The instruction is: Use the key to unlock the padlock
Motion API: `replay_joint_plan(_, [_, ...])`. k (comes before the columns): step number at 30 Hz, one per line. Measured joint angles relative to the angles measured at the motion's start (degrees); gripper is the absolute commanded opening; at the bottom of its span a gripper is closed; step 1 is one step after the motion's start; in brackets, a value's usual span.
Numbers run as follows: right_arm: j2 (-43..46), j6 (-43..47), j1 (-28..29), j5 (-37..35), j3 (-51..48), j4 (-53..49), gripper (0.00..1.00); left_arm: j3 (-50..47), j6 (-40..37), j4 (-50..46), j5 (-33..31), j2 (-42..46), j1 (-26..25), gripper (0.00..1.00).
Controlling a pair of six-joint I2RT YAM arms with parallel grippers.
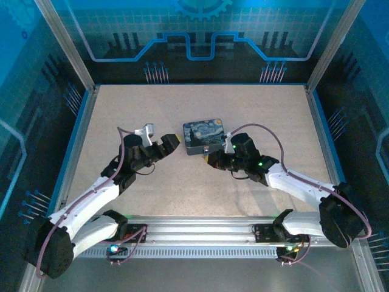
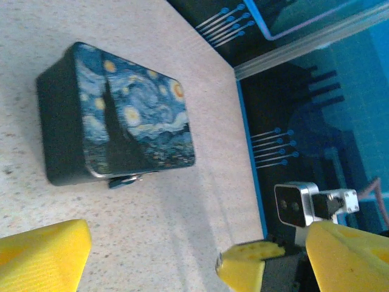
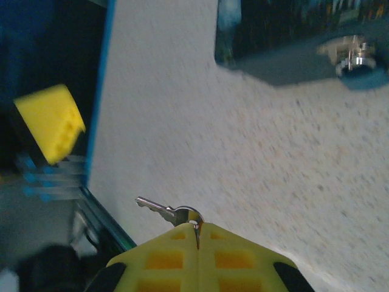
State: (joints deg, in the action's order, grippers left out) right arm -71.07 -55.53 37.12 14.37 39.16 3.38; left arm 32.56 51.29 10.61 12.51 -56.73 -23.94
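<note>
The small padlock (image 3: 355,62), bluish with a silvery shackle, hangs at the front edge of the painted tin (image 3: 285,30); it also shows under the tin's (image 2: 127,115) lower edge as the padlock (image 2: 124,180). My right gripper (image 3: 197,230) is shut on the key (image 3: 159,209), whose blade sticks out to the left, well short of the padlock. My left gripper (image 2: 200,237) stands open over bare table, left of the tin (image 1: 203,136). From above, the left gripper (image 1: 172,142) and right gripper (image 1: 212,159) flank the tin's near side.
The speckled table (image 1: 255,109) is walled by blue panels and aluminium posts. The right arm's wrist camera (image 2: 295,204) and its yellow fingers (image 2: 249,265) sit close to my left gripper's right finger. A yellow left finger (image 3: 51,121) shows beyond the key.
</note>
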Motion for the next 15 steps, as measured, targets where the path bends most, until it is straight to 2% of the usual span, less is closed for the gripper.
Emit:
replay_joint_plan(6, [0.6, -7.8, 1.7, -4.6, 0.6, 4.5, 0.00, 3.7, 0.0, 3.1, 0.0, -3.4, -4.0, 0.82])
replay_joint_plan(13, [1.0, -10.8, 3.4, -6.8, 2.6, 5.3, 0.00, 6.6, -0.2, 5.3, -0.2, -8.9, -8.7, 0.72])
replay_joint_plan(15, [1.0, -11.2, 3.7, -7.1, 2.8, 5.2, 0.00, 7.3, -0.3, 5.6, -0.2, -10.2, -9.5, 0.66])
